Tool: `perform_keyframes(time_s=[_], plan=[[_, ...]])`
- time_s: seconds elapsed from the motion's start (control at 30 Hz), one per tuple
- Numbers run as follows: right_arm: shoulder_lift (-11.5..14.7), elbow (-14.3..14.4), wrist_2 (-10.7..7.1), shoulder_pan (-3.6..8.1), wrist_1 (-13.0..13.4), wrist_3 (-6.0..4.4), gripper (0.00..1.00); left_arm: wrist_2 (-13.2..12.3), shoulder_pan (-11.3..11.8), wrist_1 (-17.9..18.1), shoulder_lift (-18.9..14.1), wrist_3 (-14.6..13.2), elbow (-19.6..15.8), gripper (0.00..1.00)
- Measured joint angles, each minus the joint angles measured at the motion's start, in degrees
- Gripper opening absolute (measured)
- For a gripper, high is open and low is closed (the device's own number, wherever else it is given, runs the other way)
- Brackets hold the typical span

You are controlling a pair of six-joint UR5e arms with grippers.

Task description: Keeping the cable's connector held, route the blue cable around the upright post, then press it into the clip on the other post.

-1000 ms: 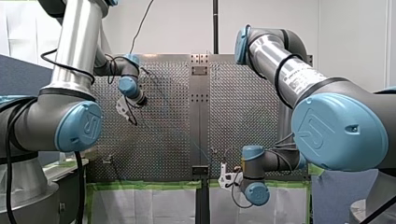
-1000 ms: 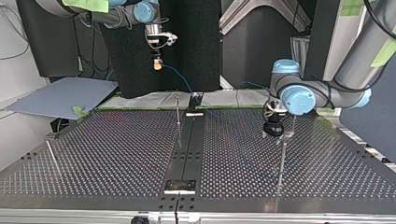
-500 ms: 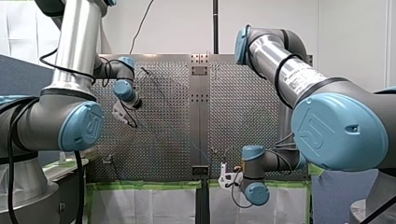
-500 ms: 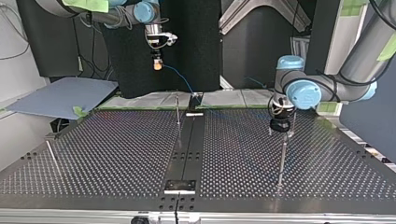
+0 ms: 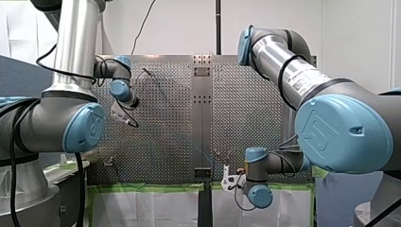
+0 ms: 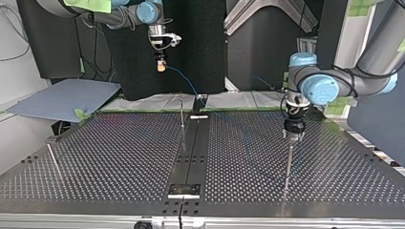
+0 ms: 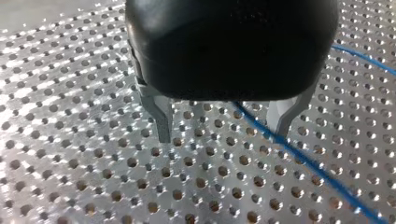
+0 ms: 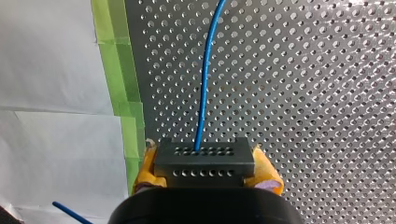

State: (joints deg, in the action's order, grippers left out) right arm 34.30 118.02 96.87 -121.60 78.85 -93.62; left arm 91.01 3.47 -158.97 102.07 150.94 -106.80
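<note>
Left hand hangs beside the thin upright post. Blue cable drops from right hand toward the centre post. Surface between posts lies open.

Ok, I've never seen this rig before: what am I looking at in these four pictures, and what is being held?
Two robot arms work over a metal table full of holes. One camera looks from behind the arms, one faces them from across the table, and one sits on each wrist. My right gripper is shut on a grey connector, from which the blue cable runs. My left gripper is open, with the cable running between its jaws, close to a thin post.
</note>
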Motion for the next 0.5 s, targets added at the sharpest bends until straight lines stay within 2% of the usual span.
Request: perform_keyframes(time_s=[0.17, 0.5], plan=[[0.01, -0.01, 0.00, 0.00, 0.00, -0.01, 0.00, 0.68, 0.88, 0.92, -1.19, 0.19, -1.17, 1.00], [-0.01, -0.01, -0.08, 0.02, 0.17, -0.09, 0.00, -1.17, 1.36, 1.92, -4.29, 0.23, -3.77, 1.00]])
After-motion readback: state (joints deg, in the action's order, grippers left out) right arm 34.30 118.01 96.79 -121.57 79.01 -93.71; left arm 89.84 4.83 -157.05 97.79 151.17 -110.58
